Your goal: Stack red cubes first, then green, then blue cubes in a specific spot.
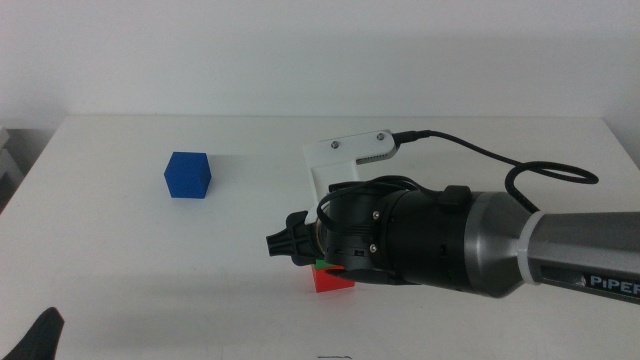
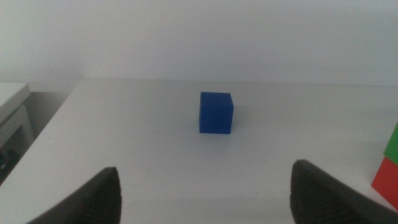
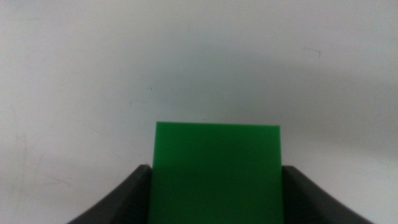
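Green cube point(image 3: 216, 171) is what your right gripper point(image 3: 216, 186) has between its jaws: in the right wrist view one dark jaw lies against each side of the cube, pinching it, with plain white tabletop point(image 3: 186, 62) beyond. In the middle view you see the right arm reaching in from the right side, its bulky black wrist covering most of the stack near the front centre of the tabletop; only a thin sliver of green point(image 1: 324, 263) shows under the wrist, directly above the red cube point(image 1: 332, 280), which sits on the white surface. Whether the green cube is fully resting on the red one or just above it, you cannot tell from here, since the wrist hides the join. Your left wrist view catches the same pair at its edge, green point(image 2: 392, 144) over red point(image 2: 387, 177). The blue cube point(image 1: 188, 174) stands alone on the tabletop, well apart from the stack, toward the far left, upright and flat on the surface; it also sits squarely ahead of the left gripper point(image 2: 205, 186) in the left wrist view point(image 2: 216, 112). That left gripper waits at the bottom left corner of the middle view point(image 1: 38, 338), its jaws spread wide and holding nothing.
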Available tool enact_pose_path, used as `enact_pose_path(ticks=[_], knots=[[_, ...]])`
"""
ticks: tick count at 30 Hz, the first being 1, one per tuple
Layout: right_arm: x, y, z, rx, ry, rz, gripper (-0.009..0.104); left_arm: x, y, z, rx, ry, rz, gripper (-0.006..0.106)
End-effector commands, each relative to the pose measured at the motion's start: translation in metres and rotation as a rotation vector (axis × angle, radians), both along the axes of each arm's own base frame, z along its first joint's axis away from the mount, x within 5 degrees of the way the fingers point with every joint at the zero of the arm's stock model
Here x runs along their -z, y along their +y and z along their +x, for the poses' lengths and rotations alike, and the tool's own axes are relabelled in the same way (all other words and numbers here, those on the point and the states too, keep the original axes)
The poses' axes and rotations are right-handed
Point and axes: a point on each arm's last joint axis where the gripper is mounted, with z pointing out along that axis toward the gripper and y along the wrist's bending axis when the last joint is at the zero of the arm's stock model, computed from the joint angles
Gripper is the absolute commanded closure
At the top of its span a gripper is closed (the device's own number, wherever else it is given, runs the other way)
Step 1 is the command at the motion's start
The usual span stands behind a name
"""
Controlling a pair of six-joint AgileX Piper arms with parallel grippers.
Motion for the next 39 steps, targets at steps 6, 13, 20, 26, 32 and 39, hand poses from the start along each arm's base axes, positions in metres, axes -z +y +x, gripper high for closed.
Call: enact_pose_path(ticks=[6, 13, 20, 26, 32, 39], knots=[[-0.027, 0.0, 0.001, -0.03, -0.076, 0.031, 0.015, -0.009, -0.001, -0.001, 0.006, -0.094, -0.016, 0.008], [-0.075, -0.011, -0.017, -0.055, -0.123, 0.104, 0.005, -0.009, -0.001, -0.001, 0.006, -0.094, -0.016, 0.008], [-0.178, -0.086, -0.065, -0.18, -0.215, 0.164, 0.006, -0.009, -0.001, -0.001, 0.006, -0.094, -0.016, 0.008], [-0.189, -0.164, -0.098, -0.331, -0.287, 0.105, 0.006, -0.009, -0.001, -0.001, 0.006, -0.094, -0.016, 0.008], [-0.185, -0.212, -0.151, -0.542, -0.363, 0.088, 0.006, -0.009, -0.001, -0.001, 0.006, -0.094, -0.016, 0.008], [-0.188, -0.234, -0.189, -0.617, -0.443, 0.138, 0.006, -0.009, -0.001, -0.001, 0.006, -0.094, -0.016, 0.008]])
